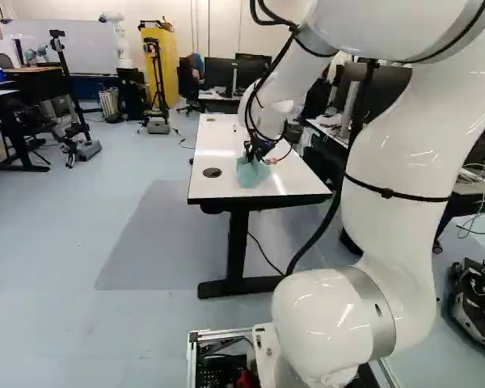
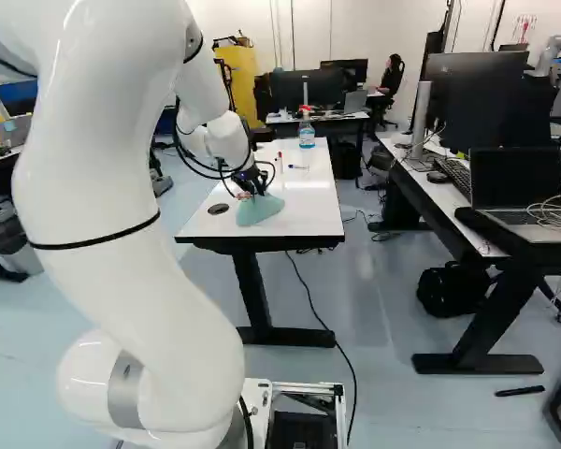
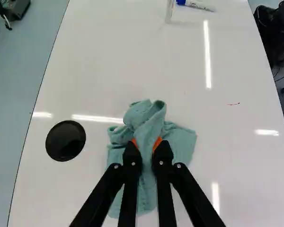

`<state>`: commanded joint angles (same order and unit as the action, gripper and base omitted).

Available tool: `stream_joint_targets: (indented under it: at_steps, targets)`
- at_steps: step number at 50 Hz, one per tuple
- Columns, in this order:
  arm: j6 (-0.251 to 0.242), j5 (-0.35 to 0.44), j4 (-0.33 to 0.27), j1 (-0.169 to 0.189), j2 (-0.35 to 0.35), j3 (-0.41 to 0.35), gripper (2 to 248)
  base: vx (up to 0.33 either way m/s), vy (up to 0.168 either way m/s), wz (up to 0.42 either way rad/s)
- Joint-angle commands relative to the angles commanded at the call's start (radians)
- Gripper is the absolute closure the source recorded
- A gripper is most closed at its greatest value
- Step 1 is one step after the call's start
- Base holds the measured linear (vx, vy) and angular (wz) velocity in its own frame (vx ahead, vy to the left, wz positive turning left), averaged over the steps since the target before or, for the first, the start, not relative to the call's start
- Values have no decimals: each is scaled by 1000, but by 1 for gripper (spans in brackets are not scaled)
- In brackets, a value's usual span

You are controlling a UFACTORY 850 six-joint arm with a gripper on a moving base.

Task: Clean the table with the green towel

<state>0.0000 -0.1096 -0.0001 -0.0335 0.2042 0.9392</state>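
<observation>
One green towel (image 3: 146, 124), bunched on your white desk (image 3: 132, 56), gripped in your claw (image 2: 255, 191); one black disc (image 3: 65, 141) near it; one small red mark (image 3: 233, 104), well apart.

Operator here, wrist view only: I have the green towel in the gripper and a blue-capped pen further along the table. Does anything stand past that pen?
Observer: Yes. The right base view shows a spray bottle standing upright on the table, beyond the blue-capped pen.
Operator: Copy. My view cuts off the table's near edge. Which end am I at?
Observer: The end nearest the base. In both base views the green towel, pinched in the gripper, lies close to that near edge, with most of the tabletop stretching away beyond it.
</observation>
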Motion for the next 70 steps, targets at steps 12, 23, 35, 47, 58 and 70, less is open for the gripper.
stream_joint_targets:
  at_steps: [12, 23, 35, 47, 58, 70]
  targets:
    - [0, 0, 0, 19, 0, 26, 208, 0, 0, 0]
    - [0, 0, 0, 46, 25, 68, 208, 0, 0, 0]
    - [0, 0, 0, 75, 69, 119, 208, 0, 0, 0]
    - [0, 0, 0, 98, 115, 175, 208, 0, 0, 0]
    - [0, 0, 0, 108, 164, 235, 208, 0, 0, 0]
    - [0, 0, 0, 118, 223, 304, 208, 0, 0, 0]
